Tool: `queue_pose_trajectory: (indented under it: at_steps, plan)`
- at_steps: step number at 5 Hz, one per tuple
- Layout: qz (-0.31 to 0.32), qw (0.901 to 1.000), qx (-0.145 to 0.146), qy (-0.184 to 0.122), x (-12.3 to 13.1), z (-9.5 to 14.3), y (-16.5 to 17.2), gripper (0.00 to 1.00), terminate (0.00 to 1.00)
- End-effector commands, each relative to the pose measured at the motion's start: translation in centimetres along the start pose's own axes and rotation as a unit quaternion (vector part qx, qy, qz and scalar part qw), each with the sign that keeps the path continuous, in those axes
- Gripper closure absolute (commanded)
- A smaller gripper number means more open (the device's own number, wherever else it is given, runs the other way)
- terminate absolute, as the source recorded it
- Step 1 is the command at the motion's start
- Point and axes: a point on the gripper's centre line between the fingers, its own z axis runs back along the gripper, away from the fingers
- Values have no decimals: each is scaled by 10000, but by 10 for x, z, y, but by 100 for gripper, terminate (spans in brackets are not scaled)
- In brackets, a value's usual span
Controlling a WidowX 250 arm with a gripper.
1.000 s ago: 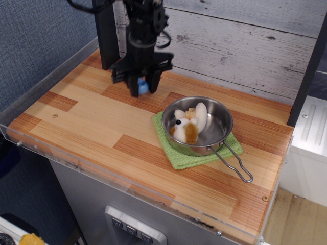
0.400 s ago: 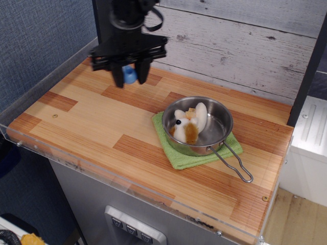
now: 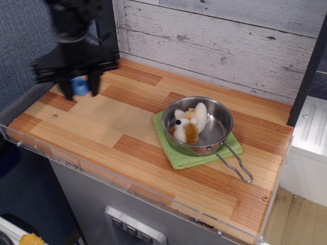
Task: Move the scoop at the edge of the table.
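Motion-blurred gripper (image 3: 80, 87) (scoop (image 3: 79, 86) bowl hidden)

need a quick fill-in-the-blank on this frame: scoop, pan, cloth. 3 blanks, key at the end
1. The black gripper holds a small scoop with a light-____ handle.
2. The round steel pan sits on a ____ cloth square.
3. The pan's wire handle points toward the table's ____ edge.

Missing words: blue; green; right

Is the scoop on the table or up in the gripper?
Up in the gripper: the scoop shows blue between its fingers, above the table's left side.
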Motion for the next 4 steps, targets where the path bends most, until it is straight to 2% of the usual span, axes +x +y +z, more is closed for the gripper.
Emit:
queue_pose_trajectory:
  at_steps: [1, 4]
  plan:
    - [401, 9992, 56, -63, 5, -12, 31, 100, 0]
    - [254, 9991, 319, 122, 1, -57, 30, 100, 0]
